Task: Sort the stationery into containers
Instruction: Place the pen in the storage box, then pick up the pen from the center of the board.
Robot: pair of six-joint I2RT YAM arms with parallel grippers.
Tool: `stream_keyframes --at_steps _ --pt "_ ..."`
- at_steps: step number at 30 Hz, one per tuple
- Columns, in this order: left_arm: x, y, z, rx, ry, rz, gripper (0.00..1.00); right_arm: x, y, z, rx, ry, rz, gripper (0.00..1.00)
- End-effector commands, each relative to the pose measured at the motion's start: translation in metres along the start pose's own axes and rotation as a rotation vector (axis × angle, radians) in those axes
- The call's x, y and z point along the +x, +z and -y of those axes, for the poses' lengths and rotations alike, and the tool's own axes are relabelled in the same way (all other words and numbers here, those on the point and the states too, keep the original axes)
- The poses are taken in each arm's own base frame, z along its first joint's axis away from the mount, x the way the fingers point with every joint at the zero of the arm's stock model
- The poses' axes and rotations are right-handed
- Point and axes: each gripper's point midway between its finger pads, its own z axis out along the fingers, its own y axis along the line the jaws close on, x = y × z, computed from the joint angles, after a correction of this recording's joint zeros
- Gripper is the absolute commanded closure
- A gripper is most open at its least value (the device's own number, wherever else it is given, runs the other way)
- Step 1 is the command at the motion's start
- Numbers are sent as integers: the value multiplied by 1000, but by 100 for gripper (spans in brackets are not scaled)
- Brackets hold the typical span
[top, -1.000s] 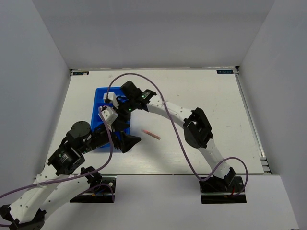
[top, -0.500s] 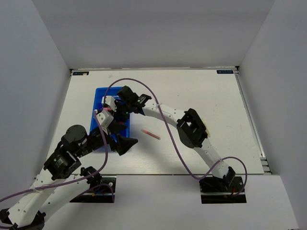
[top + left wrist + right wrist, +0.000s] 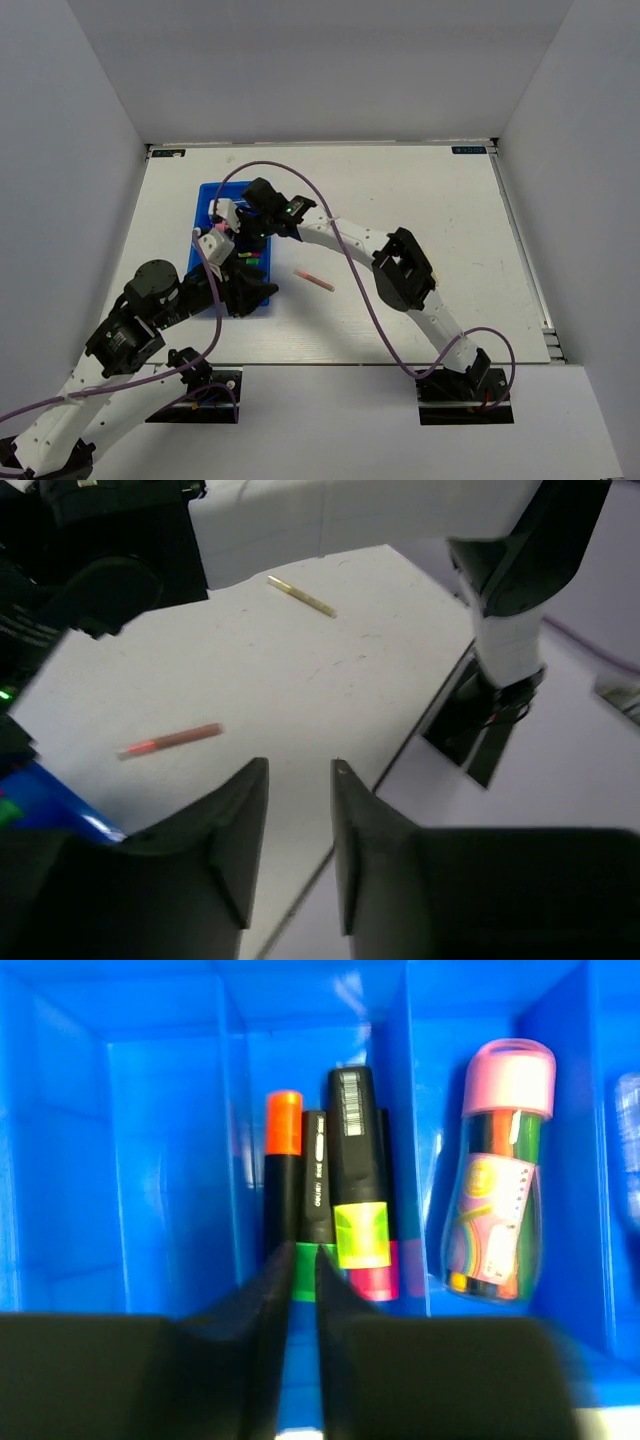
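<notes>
The blue tray (image 3: 207, 196) lies left of centre. My right gripper (image 3: 244, 228) hangs over it. In the right wrist view the right gripper (image 3: 303, 1260) has its jaws a narrow slit apart with nothing between them, just above a green-capped highlighter (image 3: 316, 1200). That one lies in one compartment with orange-capped (image 3: 283, 1125), yellow-capped (image 3: 358, 1160) and pink-capped (image 3: 378, 1282) highlighters. A pink-capped tube (image 3: 497, 1180) fills the compartment to the right. A thin pink stick (image 3: 313, 279) (image 3: 170, 742) and a pale-yellow stick (image 3: 300, 595) lie on the table. My left gripper (image 3: 298, 772) stands open and empty near the pink stick.
The left gripper (image 3: 256, 290) sits by the tray's near right corner (image 3: 45, 798). The right arm's elbow (image 3: 403, 268) arches over the table's middle, its purple cable (image 3: 370, 300) looping down. White walls close the table in, and its near edge shows in the left wrist view.
My left gripper has drawn back toward the tray's near corner and its jaws have narrowed. The right gripper stays over the tray, jaws closer together.
</notes>
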Motion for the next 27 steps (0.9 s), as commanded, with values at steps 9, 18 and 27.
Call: stream_keyframes --at_steps 9,18,27 --pt "-6 -7 0 -25 67 -148 97 -46 -165 92 678 122 11 100" --pt "89 35 -55 10 316 -691 0 130 -275 61 444 550 -244 14" --pt "105 128 -84 172 599 -688 30 150 -320 -46 253 394 -5 100"
